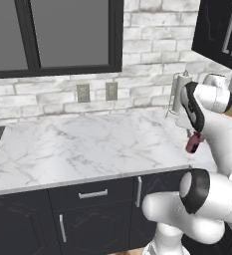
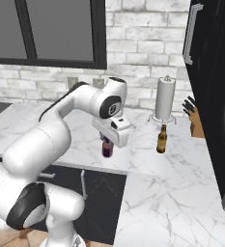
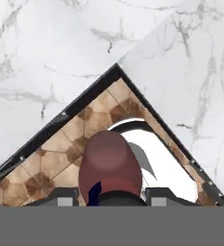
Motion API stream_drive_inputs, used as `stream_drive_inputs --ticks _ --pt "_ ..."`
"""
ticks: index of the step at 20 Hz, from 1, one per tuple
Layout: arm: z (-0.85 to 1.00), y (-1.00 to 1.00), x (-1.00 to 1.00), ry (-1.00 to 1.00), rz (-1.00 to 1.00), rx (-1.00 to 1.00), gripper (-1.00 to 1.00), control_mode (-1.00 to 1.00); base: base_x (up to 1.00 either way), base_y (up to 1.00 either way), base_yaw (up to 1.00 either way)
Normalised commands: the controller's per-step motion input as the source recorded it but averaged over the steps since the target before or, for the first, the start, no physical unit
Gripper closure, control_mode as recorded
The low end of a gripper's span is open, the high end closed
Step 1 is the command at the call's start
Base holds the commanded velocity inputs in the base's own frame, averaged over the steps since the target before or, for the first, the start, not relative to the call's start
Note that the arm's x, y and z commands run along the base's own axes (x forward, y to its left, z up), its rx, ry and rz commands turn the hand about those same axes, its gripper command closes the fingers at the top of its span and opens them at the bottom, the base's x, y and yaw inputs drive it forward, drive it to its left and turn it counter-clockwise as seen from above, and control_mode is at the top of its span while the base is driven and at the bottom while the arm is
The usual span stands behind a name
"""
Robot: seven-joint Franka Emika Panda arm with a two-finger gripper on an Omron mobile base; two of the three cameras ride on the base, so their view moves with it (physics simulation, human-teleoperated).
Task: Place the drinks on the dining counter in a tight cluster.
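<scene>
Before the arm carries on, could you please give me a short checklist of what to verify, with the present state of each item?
1. Maroon drink held in the hand: ok; the fingers sit on either side of it.
2. Drink lifted off the worktop: ok; the hand view shows it above the inner corner, with floor beneath.
3. Drink upright: ok, as far as the right base view shows.
4. Brown bottle standing: ok; upright on the worktop near the paper-towel roll.
5. Water bottle located: cannot tell.
6. Path to the dining counter: cannot tell.
</scene>
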Motion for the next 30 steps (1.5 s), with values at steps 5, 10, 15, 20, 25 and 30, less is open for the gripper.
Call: stream_drive_inputs --ticks 5,10,15,20,25,30 --pt "0.22 0.71 -0.56 0.0 0.27 -0.03 1.0 -1.0 0.0 0.0 0.0" --pt "0.38 0.56 -0.58 0.0 0.22 0.0 1.0 -1.0 0.0 0.0 0.0" --pt "0.54 0.21 -0.62 0.0 0.23 0.0 1.0 -1.0 0.0 0.0 0.0" --pt "0.4 0.11 -0.43 0.0 0.21 0.01 1.0 -1.0 0.0 0.0 0.0" --pt "0.08 0.0 0.0 0.0 0.01 0.05 1.0 -1.0 0.0 0.0 0.0" --pt "0.08 0.0 0.0 0.0 0.0 0.04 1.0 -1.0 0.0 0.0 0.0"
